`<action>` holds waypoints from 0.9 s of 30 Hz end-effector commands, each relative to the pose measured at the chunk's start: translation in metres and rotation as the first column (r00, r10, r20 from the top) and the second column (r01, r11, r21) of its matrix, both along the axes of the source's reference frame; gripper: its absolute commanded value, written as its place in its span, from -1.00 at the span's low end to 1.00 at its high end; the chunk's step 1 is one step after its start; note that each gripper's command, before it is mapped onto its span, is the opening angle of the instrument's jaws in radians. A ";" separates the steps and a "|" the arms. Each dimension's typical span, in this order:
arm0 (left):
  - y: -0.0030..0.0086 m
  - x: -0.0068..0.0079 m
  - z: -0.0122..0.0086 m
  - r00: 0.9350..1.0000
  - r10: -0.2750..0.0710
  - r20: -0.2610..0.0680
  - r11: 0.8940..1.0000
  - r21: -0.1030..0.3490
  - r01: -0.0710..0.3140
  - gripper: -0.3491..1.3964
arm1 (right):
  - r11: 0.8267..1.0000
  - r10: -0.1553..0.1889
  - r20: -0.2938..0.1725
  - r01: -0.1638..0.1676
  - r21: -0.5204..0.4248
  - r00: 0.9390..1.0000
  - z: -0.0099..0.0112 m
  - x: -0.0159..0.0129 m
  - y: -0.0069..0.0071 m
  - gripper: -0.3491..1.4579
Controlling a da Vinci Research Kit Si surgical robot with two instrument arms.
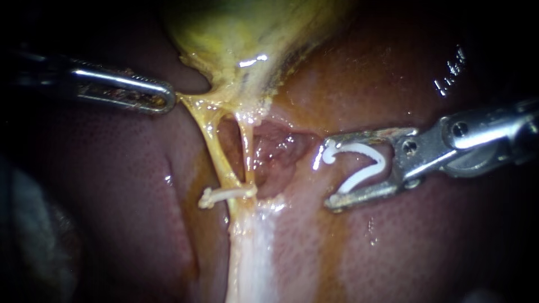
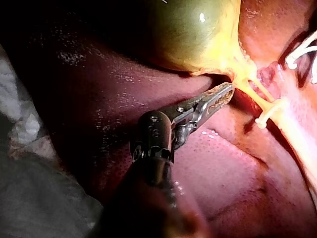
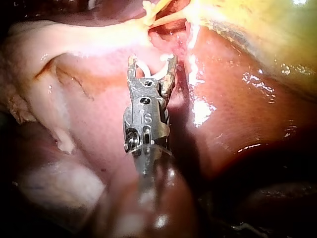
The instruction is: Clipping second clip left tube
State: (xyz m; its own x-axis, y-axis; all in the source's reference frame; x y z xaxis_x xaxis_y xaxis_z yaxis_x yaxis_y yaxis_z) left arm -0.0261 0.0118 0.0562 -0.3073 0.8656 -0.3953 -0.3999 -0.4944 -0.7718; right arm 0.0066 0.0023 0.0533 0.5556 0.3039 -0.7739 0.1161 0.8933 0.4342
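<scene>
Jaws of right instrument point(image 1: 331, 173) stand wide, both gripping an open white clip point(image 1: 365, 168), over liver point(image 1: 112, 185), well right of left tube point(image 1: 216, 146). That tube carries a fitted clip point(image 1: 227, 193) low down. The left instrument point(image 1: 163, 101) jaws clamp gallbladder point(image 1: 236, 28) at its neck.

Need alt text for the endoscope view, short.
The right instrument holds an open white clip in its jaws over the liver, short of the two yellow tubes. The left instrument grips yellow tissue below the gallbladder, and a closed clip crosses the tubes lower down.
</scene>
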 end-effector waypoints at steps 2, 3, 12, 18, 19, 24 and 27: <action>0.0000 0.0000 0.0001 1.000 -0.001 -0.001 1.000 0.000 0.001 -1.00 | 1.000 -0.004 -0.011 0.004 0.010 1.000 -0.0003 0.0010 -0.0002 -0.06; 0.0000 -0.0001 0.0001 1.000 -0.001 -0.001 1.000 0.000 0.001 -1.00 | 1.000 -0.005 -0.012 0.005 0.004 1.000 -0.0005 0.0014 -0.0003 -0.06; -0.0001 -0.0002 0.0000 1.000 -0.003 -0.002 1.000 0.000 0.003 -1.00 | 0.987 0.067 0.011 -0.068 0.143 0.998 -0.0008 0.0047 -0.0005 -0.06; -0.0001 -0.0002 0.0000 1.000 -0.004 -0.003 1.000 0.000 0.004 -1.00 | 0.964 0.109 0.023 -0.112 0.240 0.994 -0.0004 0.0066 -0.0004 -0.06; -0.0001 -0.0002 -0.0001 1.000 -0.005 -0.003 1.000 0.000 0.005 -1.00 | 0.959 0.117 0.024 -0.120 0.257 0.993 -0.0003 0.0069 -0.0004 -0.06; -0.0002 -0.0003 -0.0002 1.000 -0.006 -0.004 1.000 0.000 0.006 -1.00 | 0.934 0.148 0.020 -0.146 0.325 0.989 -0.0001 0.0085 -0.0001 -0.06; -0.0003 -0.0003 -0.0003 1.000 -0.006 -0.004 1.000 0.000 0.006 -1.00 | 0.922 0.159 0.021 -0.156 0.354 0.987 0.0003 0.0093 0.0000 -0.06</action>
